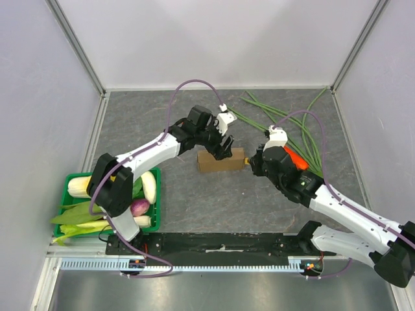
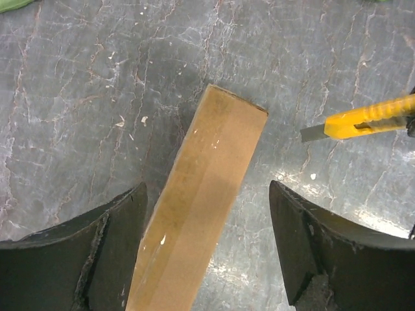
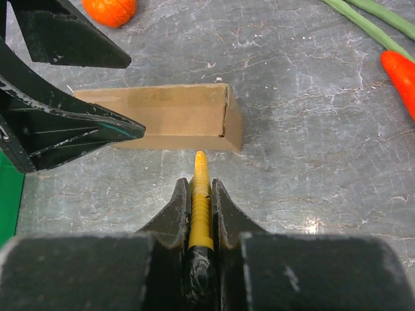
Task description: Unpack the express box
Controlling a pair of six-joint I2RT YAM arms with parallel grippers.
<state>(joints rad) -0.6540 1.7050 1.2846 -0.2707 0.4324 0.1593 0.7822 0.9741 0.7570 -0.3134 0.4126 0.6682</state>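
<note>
The express box [image 1: 220, 161] is a small brown carton that lies flat and closed on the grey table. My left gripper [image 1: 224, 148] hovers over it, open. In the left wrist view the box [image 2: 201, 207] runs between the wide-spread fingers of that gripper [image 2: 207, 186], nearer the left one. My right gripper [image 1: 253, 162] is shut on a yellow utility knife [image 3: 201, 194]. The knife tip points at the near long side of the box [image 3: 175, 116], close to its right end. The knife [image 2: 366, 120] shows its grey blade beside the box.
A green crate [image 1: 156, 201] with leeks, a white radish and an onion stands at the near left. Long green beans [image 1: 292, 123] and a carrot [image 1: 295, 157] lie at the back right. A small orange pumpkin [image 3: 110, 10] rests beyond the box.
</note>
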